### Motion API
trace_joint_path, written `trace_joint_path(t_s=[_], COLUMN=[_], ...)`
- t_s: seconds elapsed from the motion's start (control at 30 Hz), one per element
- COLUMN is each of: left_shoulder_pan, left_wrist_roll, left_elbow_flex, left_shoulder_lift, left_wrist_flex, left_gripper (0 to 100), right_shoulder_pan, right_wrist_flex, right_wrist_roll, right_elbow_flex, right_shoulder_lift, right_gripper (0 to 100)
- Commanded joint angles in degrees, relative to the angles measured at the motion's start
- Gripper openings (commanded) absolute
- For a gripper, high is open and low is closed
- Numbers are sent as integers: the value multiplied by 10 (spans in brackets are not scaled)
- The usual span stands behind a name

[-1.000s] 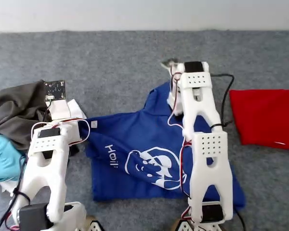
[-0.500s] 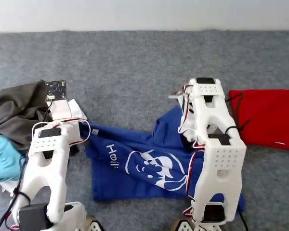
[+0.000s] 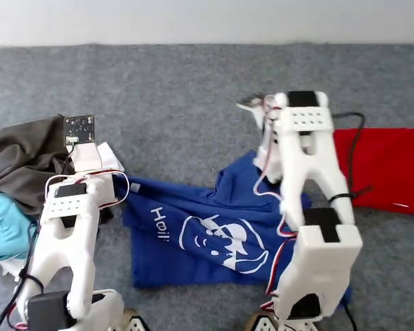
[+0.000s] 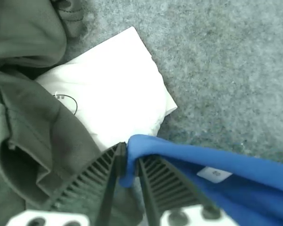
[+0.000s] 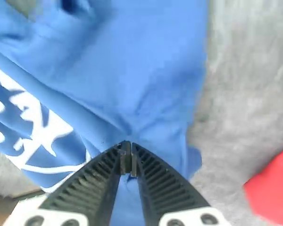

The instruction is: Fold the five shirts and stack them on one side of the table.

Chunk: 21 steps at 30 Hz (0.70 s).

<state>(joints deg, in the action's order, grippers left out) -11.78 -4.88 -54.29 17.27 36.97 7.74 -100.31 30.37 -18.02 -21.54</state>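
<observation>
A blue shirt (image 3: 207, 221) with a white print lies rumpled in the middle of the grey table, its far right part bunched up under the right arm. My left gripper (image 4: 127, 153) is shut on the blue shirt's (image 4: 236, 165) edge, right beside a folded white shirt (image 4: 108, 94). My right gripper (image 5: 126, 157) points down with its jaws shut on a pinch of the blue shirt (image 5: 132, 70); creases run out from its tip. A folded red shirt (image 3: 383, 169) lies flat at the right.
A crumpled dark grey shirt (image 3: 24, 158) and a teal shirt (image 3: 3, 224) are heaped at the left edge, with the white shirt (image 3: 110, 153) next to them. The red shirt (image 5: 273, 197) lies close to the right gripper. Bare carpet (image 3: 159, 89) covers the far side.
The right arm drew the blue shirt's far corner toward the near side, then lifted its gripper a little. The shirt's far edge now sits nearer. The left arm has not moved.
</observation>
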Motion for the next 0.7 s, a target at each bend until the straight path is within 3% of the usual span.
trace_joint_path(t_s=[0.0,0.23,0.67], left_shoulder_pan=[1,1,1], left_wrist_roll=[2,2,2], left_elbow_flex=[20,20,20], left_shoulder_lift=[4,4,4], left_wrist_flex=[-3,-3,-3], left_gripper=[13,13,13], right_shoulder_pan=[30,44,44], right_wrist_flex=[-21,46,-27], right_wrist_roll=[2,-49,-52], right_elbow_flex=[-78,-194,-599], right_shoulder_lift=[33,-101,-451], right_gripper=[24,197,199])
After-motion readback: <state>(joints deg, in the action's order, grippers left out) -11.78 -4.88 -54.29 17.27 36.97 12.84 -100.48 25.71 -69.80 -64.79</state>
